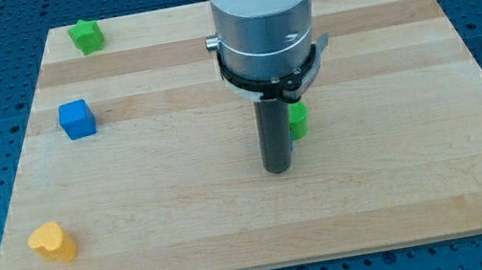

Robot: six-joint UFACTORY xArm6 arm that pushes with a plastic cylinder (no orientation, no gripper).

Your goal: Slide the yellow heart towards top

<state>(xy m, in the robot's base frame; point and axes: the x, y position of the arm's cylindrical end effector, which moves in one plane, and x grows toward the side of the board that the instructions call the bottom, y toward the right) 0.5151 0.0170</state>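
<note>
my tip (277, 170) beside a green block (298, 119) (no claw), far from yellow heart (52, 242)

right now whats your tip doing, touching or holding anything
My tip: no gripper, holds nothing. It stands mid-board, next to the green block; contact cannot be told. It is far from the yellow heart at the view's bottom left.

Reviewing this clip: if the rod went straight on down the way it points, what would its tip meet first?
The wooden board itself. My tip points straight down and appears to rest on or just above bare wood near the board's middle. A green block sits just to the view's right, partly hidden by the rod; the yellow heart lies far left.
</note>
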